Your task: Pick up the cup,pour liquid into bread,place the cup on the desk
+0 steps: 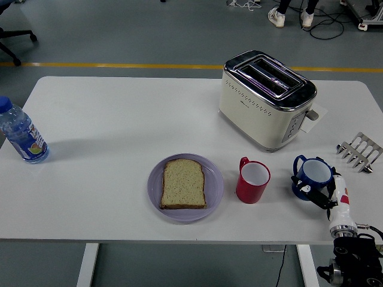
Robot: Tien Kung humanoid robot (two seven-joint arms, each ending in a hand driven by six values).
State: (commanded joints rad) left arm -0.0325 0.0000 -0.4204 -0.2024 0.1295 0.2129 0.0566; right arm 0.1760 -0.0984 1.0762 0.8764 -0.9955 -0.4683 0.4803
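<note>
The right hand (320, 190) comes up from the near right corner of the tabletop (119, 119). Its dark fingers (311, 192) are wrapped around the blue cup (312, 177) and hold it. The blue cup stands upright on the tabletop near the right edge. You can see its pale inside from above.

A red cup (252, 180) stands just to the left of the blue cup, with a gap between them. It is upright too.

A slice of bread (183, 183) lies flat on a light purple plate (214, 197) near the middle of the near edge. The plate is just beside the red cup.

A cream toaster (265, 99) sits behind the cups, toward the far right. A small metal rack (359, 151) lies at the right edge. A water bottle (21, 133) stands at the left edge.
</note>
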